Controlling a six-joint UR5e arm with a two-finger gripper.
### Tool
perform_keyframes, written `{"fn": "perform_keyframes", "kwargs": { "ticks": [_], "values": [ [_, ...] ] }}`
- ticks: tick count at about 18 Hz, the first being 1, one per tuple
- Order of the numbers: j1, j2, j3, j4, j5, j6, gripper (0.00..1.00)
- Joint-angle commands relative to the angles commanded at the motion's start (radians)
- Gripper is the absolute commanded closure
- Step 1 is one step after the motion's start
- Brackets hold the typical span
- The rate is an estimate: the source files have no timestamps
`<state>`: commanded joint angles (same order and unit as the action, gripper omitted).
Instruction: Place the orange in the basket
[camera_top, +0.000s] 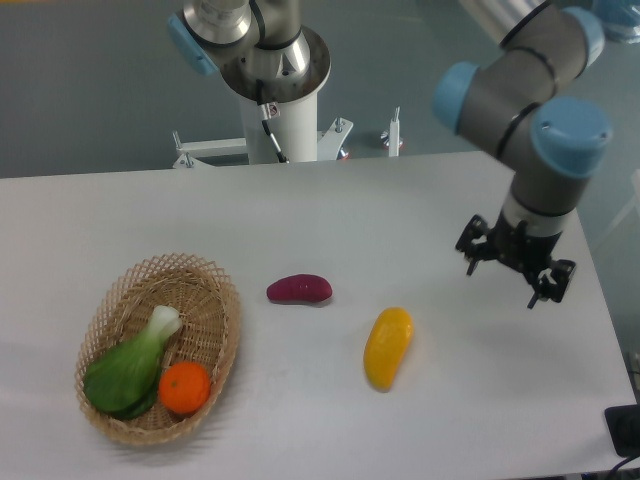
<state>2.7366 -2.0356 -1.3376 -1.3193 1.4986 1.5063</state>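
The orange lies inside the wicker basket at the left of the table, next to a green leafy vegetable. My gripper hangs open and empty over the right side of the table, far from the basket. Nothing is between its fingers.
A yellow-orange oblong fruit lies near the table's middle front. A purple sweet potato rests just right of the basket. The robot's base column stands behind the table's far edge. The table's right edge is close to the gripper.
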Motion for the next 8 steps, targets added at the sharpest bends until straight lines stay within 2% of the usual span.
{"fn": "perform_keyframes", "kwargs": {
  "ticks": [8],
  "values": [
    [-0.005,0.006,-0.017,0.015,0.015,0.002,0.0]
  ]
}}
